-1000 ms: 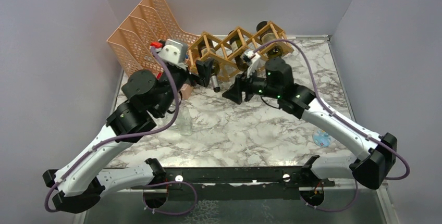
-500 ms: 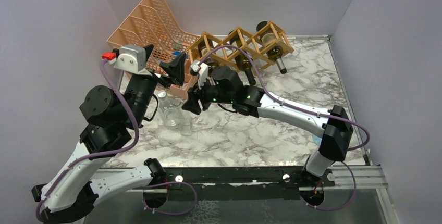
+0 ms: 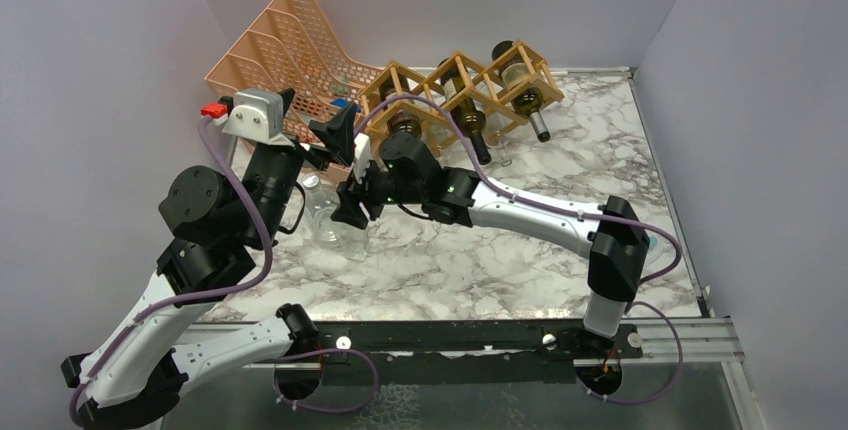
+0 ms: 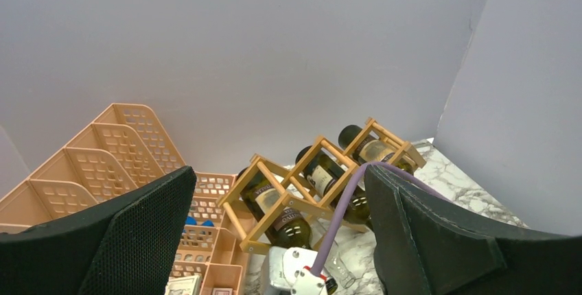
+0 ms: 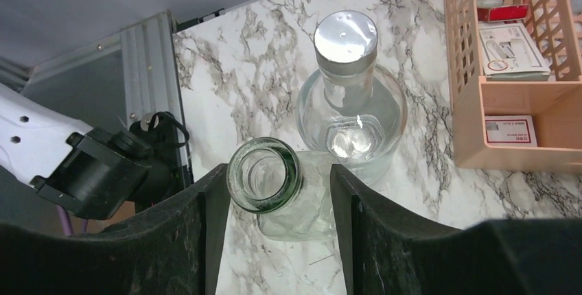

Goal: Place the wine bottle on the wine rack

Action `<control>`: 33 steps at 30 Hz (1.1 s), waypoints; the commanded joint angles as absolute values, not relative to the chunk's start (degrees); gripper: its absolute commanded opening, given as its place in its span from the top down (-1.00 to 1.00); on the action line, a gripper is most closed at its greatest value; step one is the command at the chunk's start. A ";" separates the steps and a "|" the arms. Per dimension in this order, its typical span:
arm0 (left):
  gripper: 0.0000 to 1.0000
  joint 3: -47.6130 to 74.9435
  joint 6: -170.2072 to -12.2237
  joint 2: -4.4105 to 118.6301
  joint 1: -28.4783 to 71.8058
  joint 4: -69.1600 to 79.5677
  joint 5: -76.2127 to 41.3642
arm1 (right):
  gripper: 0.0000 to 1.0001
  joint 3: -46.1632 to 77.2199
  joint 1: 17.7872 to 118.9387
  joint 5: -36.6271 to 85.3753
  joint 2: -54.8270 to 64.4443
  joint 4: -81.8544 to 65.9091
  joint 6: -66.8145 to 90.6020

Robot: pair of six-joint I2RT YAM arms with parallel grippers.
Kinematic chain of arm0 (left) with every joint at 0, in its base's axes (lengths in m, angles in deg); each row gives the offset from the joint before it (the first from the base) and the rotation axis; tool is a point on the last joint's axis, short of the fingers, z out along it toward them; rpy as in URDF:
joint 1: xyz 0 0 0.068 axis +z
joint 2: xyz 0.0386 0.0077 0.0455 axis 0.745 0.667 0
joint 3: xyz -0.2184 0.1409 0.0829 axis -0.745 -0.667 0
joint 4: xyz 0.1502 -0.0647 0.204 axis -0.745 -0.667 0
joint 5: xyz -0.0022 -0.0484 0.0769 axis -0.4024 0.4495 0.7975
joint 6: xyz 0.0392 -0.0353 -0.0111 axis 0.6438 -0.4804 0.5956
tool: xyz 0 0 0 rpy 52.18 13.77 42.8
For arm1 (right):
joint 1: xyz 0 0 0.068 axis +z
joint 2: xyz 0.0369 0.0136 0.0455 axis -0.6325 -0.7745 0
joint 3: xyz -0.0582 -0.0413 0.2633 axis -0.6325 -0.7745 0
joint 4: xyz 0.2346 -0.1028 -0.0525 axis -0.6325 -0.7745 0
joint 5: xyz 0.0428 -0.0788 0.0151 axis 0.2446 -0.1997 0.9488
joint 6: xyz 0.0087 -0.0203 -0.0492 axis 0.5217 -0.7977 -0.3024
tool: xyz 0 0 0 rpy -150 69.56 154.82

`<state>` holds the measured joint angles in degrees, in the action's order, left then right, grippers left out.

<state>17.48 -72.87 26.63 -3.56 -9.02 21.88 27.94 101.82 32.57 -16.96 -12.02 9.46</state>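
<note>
The wooden wine rack (image 3: 455, 85) stands at the back and holds three dark wine bottles (image 3: 470, 122); it also shows in the left wrist view (image 4: 310, 175). Two clear glass bottles stand left of centre: an open-mouthed one (image 5: 264, 175) and a silver-capped one (image 5: 345, 38). My right gripper (image 5: 274, 230) is open, its jaws on either side of the open-mouthed bottle's neck, just above it; it also shows in the top view (image 3: 347, 212). My left gripper (image 3: 312, 120) is open and empty, raised over the organizer's near end, facing the rack (image 4: 278, 240).
A peach perforated file organizer (image 3: 285, 40) stands at the back left, with small boxes in its front trays (image 5: 511, 130). The right arm stretches across the table's middle. The table's metal front rail (image 5: 147, 55) runs close beside the bottles.
My right arm has swung left from the rack to the clear bottles. My left arm has lifted and drawn back from the rack to above the organizer.
</note>
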 commanded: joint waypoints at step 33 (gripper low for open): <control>-0.98 -0.58 -76.61 25.95 -3.35 -11.85 11.28 | 0.95 -4.05 103.92 -5.68 23.39 -3.17 8.85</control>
<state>4.98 -74.71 25.47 -3.56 -10.46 19.44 -2.70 103.66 3.32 17.88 -3.96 5.48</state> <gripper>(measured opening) 0.989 0.354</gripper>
